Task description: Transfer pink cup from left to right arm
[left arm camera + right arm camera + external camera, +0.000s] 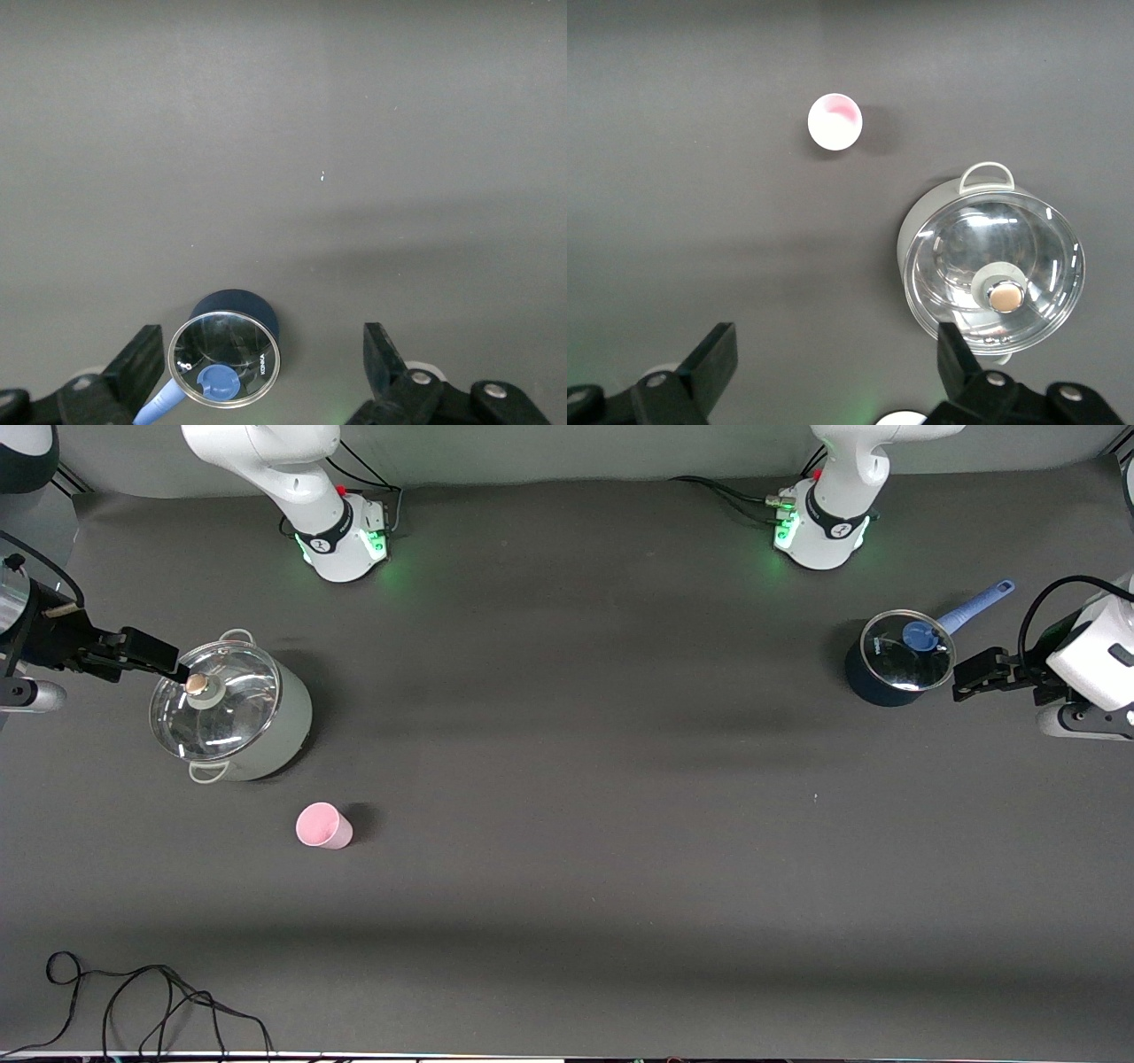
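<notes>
The pink cup [323,825] stands upright on the dark table mat, nearer to the front camera than the grey-green pot, toward the right arm's end. It also shows in the right wrist view [834,121], open mouth up. My right gripper [177,666] hangs over the rim of the grey-green pot's lid, open and empty; in its wrist view [837,359] the jaws stand wide apart. My left gripper [966,679] hovers beside the dark blue saucepan at the left arm's end, open and empty, jaws wide apart in its wrist view [263,359]. Neither gripper touches the cup.
A grey-green pot [266,735] with a glass lid stands at the right arm's end, also in the right wrist view [921,230]. A dark blue saucepan [873,686] with glass lid and blue handle also shows in the left wrist view [235,303]. A black cable [133,1001] lies by the front edge.
</notes>
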